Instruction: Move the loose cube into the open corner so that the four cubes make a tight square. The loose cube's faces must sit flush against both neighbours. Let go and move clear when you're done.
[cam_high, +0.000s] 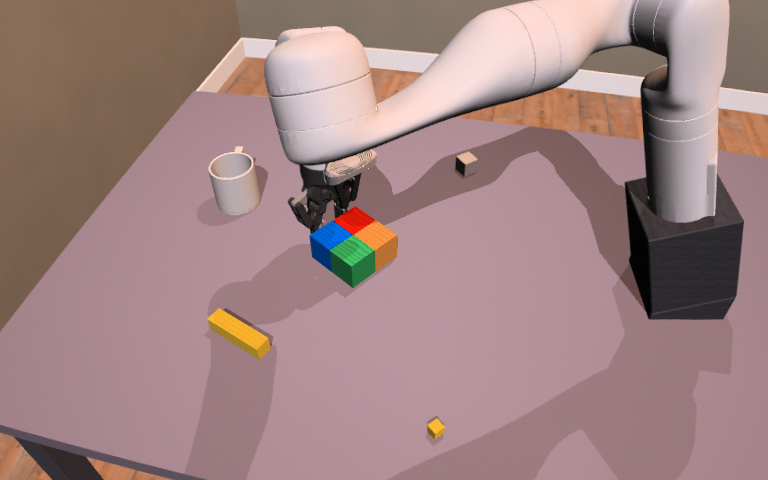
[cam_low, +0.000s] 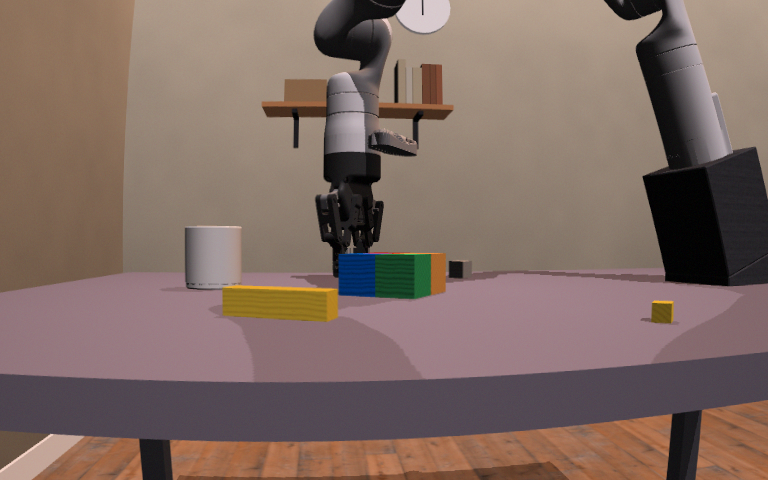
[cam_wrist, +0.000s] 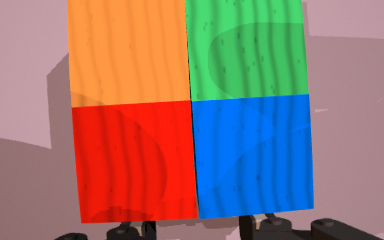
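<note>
Four cubes sit together in one square (cam_high: 352, 240) (cam_low: 385, 274) (cam_wrist: 210, 90) on the surface (cam_high: 481, 316) (cam_low: 509, 339) (cam_wrist: 25, 90). The red cube (cam_high: 355, 219) (cam_low: 380, 253) (cam_wrist: 132, 165) is next to the blue cube (cam_high: 330, 236) (cam_low: 356, 274) (cam_wrist: 252, 155) and the orange cube (cam_high: 379, 240) (cam_low: 438, 274) (cam_wrist: 130, 50). The green cube (cam_high: 352, 257) (cam_low: 402, 276) (cam_wrist: 250, 50) fills the corner across from red. I cannot tell which cube is the loose one, but all four corners of the square are full. A thin dark line shows between red and blue, so I cannot tell if those sides touch all the way. The end effector (cam_high: 327, 223) (cam_low: 351, 261) (cam_wrist: 197, 219) is part open and has nothing in it. Its tips point down just beside the square, at the red and blue side. I cannot tell if they touch it. A white mug (cam_high: 236, 189) (cam_low: 212, 257) stands apart from the square, and a yellow bar (cam_high: 237, 332) (cam_low: 278, 303) lies apart from it too. A tiny yellow cube (cam_high: 435, 428) (cam_low: 662, 312) and a small gray cube (cam_high: 466, 163) (cam_low: 459, 268) are well apart from the square.
</note>
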